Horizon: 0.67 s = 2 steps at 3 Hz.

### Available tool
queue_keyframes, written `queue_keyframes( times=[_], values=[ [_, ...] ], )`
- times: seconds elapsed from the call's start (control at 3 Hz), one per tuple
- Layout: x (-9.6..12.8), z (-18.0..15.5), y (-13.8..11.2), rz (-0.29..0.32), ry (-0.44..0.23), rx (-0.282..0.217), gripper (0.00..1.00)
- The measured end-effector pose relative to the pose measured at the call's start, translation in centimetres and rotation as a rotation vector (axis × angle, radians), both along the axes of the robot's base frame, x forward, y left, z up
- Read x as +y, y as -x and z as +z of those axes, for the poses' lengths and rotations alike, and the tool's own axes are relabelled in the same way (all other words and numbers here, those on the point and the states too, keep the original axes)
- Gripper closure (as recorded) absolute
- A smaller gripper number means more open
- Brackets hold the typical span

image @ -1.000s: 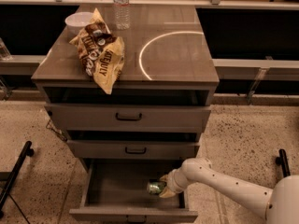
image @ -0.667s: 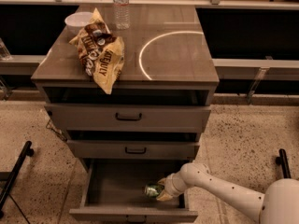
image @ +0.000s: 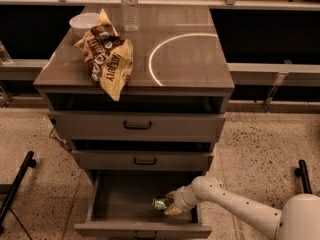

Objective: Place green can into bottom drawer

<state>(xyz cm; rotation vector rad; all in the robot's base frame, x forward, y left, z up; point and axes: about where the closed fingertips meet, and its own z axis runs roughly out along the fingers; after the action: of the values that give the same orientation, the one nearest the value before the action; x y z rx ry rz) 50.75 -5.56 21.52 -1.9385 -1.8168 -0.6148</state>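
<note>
The bottom drawer (image: 120, 196) is pulled open below two shut grey drawers with black handles. The green can (image: 161, 203) lies low inside the drawer, at its right side near the floor. My gripper (image: 169, 205) reaches in from the right on a white arm and is closed around the can's right end. Whether the can rests on the drawer floor is hidden by the drawer's front wall and the gripper.
On the cabinet top (image: 190, 59) lie a yellow and brown snack bag (image: 106, 54), a white bowl (image: 84, 21) and a clear water bottle (image: 129, 6). The two upper drawers (image: 137, 125) are shut. A black stand leg (image: 17, 186) is on the floor at left.
The gripper with the green can has moved a little left and lower inside the bottom drawer. Nothing else has moved.
</note>
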Motion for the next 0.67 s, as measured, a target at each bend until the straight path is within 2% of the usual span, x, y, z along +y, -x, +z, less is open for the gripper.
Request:
queue_keyframes(
  times=[0.33,0.67],
  values=[
    [1.4,-1.0,-1.4,0.008,-0.009,-0.033,1.00],
    [1.6,-2.4,-2.5,-0.015,-0.022,-0.046,1.00]
  ],
)
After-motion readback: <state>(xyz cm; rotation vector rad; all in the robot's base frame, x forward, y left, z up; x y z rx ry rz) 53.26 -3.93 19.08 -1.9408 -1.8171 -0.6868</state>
